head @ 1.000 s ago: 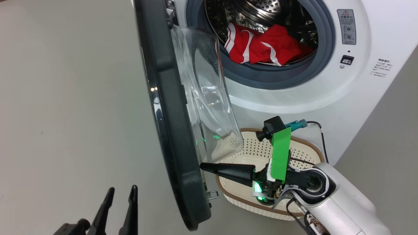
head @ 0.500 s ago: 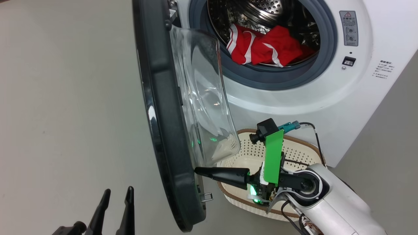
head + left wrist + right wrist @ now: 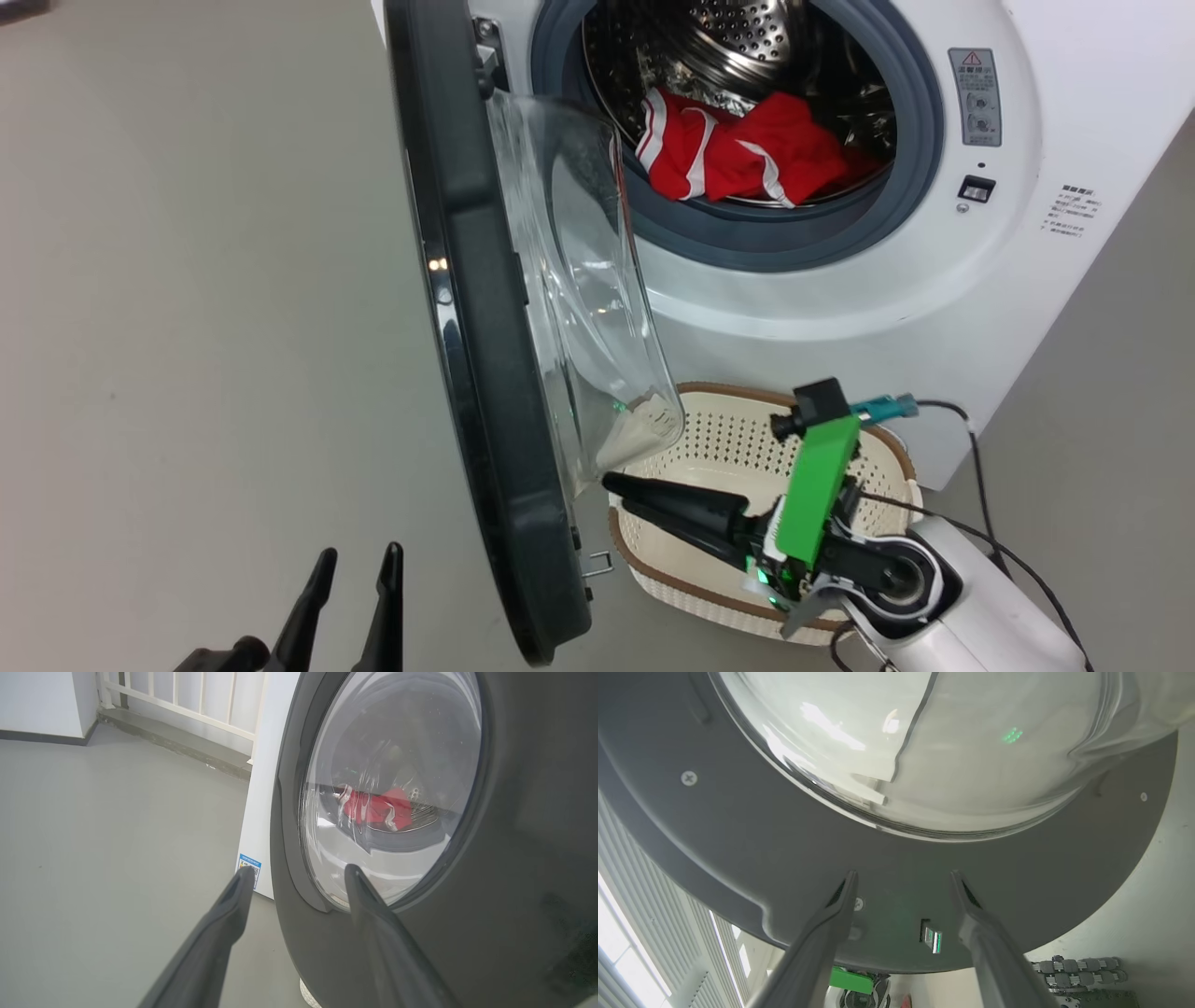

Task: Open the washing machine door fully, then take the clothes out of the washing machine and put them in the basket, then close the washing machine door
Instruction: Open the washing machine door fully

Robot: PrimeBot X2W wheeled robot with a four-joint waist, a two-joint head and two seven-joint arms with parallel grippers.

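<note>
Both jaws stood wide and empty, the right jaws having just sprung apart beside the door [image 3: 485,373] rim, so with the door swung out I judged the clothes [image 3: 738,154], heaped in the washer [image 3: 840,299] above the basket [image 3: 738,448], came next.

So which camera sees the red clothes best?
Head view: the red clothes lie uncovered in the drum. Left wrist view shows them hazy through the door glass; right wrist view faces the door's inner rim.
</note>
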